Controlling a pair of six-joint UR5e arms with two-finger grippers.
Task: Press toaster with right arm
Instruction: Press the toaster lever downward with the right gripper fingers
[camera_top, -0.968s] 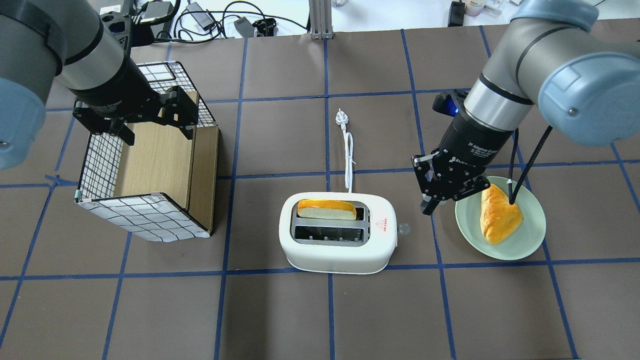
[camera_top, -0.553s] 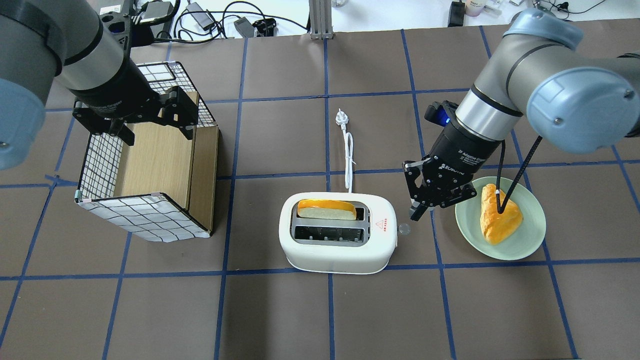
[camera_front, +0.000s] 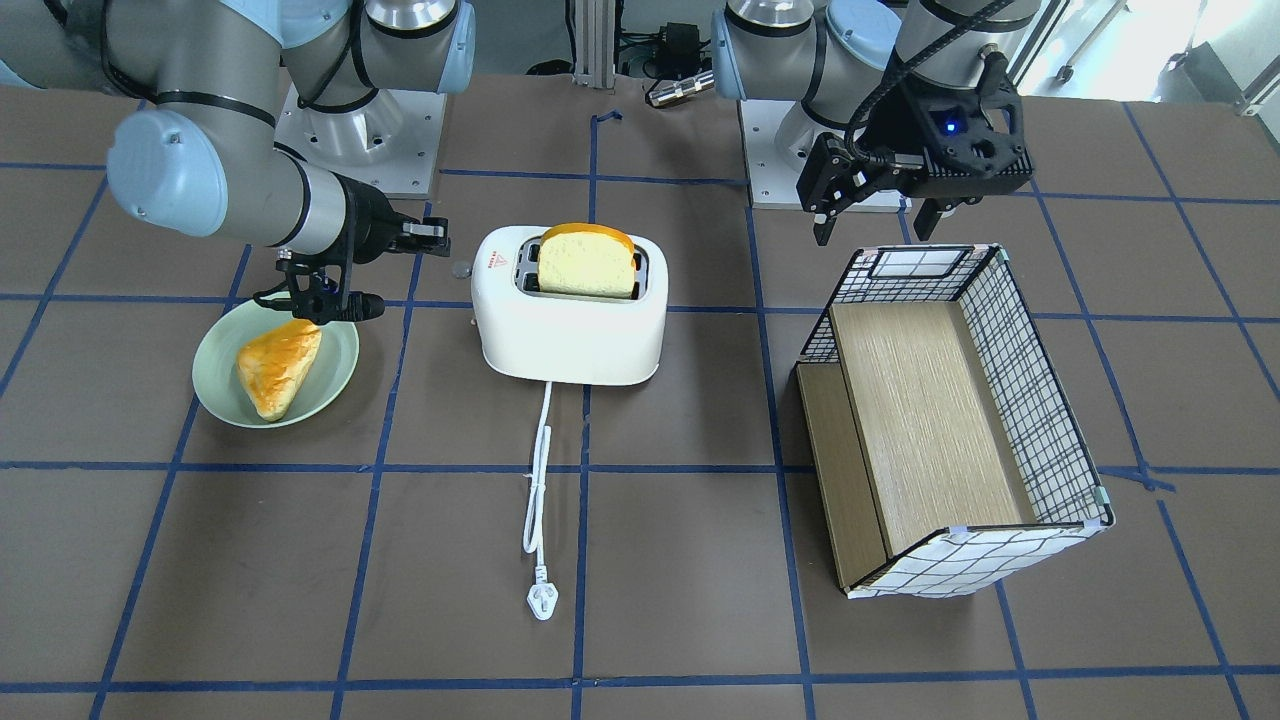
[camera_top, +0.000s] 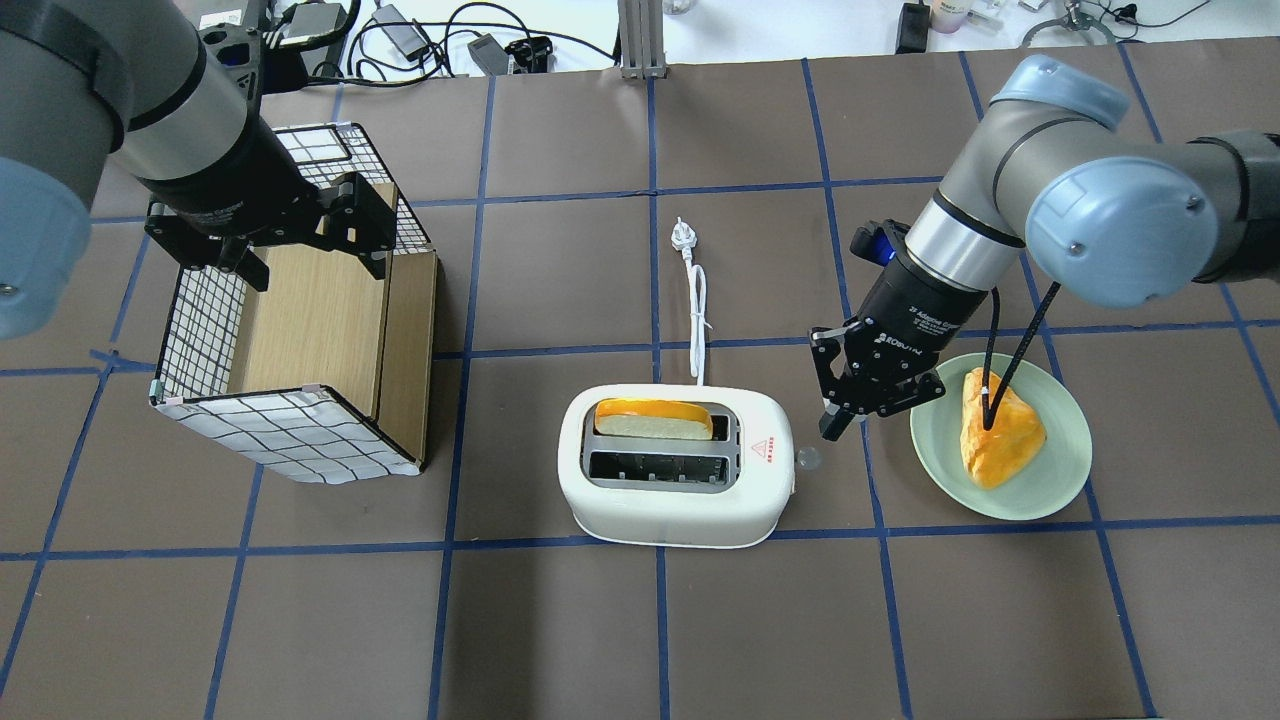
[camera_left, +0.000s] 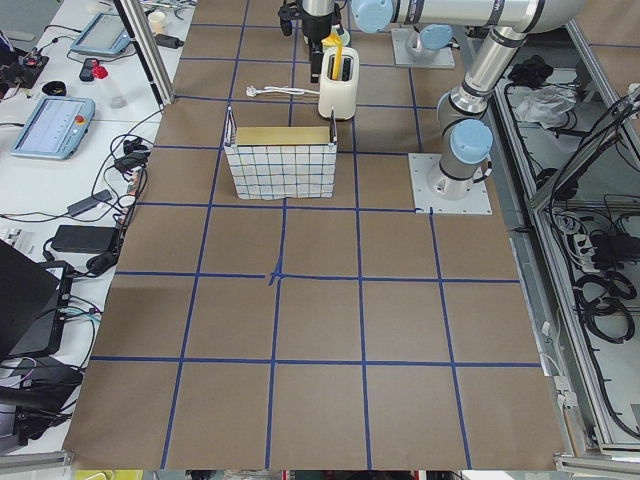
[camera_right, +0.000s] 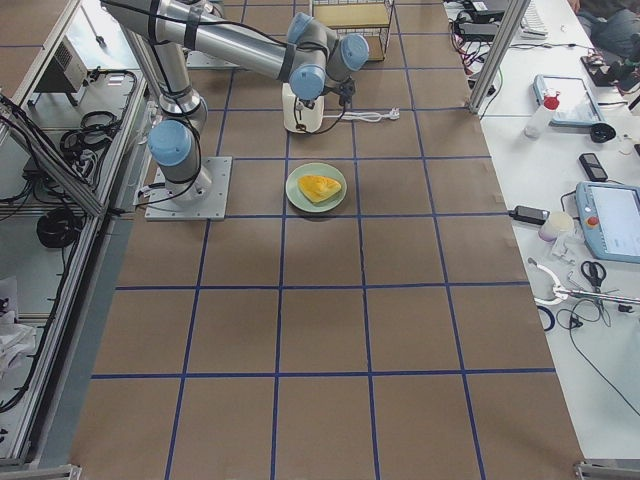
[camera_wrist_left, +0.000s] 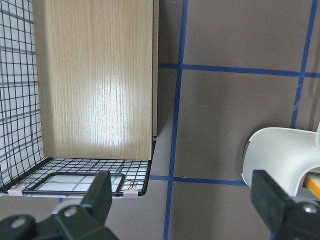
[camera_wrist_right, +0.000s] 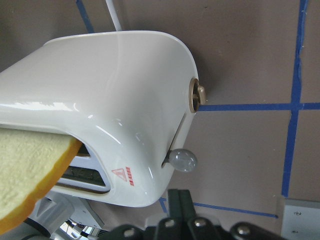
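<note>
Right now the right gripper (camera_top: 832, 428) hangs beside the toaster's (camera_top: 675, 480) lever.
Its 2 fingers are pressed together and hold nothing. The tips are just beside the round lever knob (camera_wrist_right: 182, 161) on the toaster's end, and contact does not show. The white toaster sits mid-table between a basket (camera_top: 290, 435) and a green plate (camera_top: 940, 470). 1 slice of bread (camera_top: 653, 418) stands in 1 of its 2 slots, and its cord (camera_top: 699, 310) trails across the table. The left gripper (camera_wrist_left: 185, 200) hangs over the basket's edge, fingers spread wide and empty.
</note>
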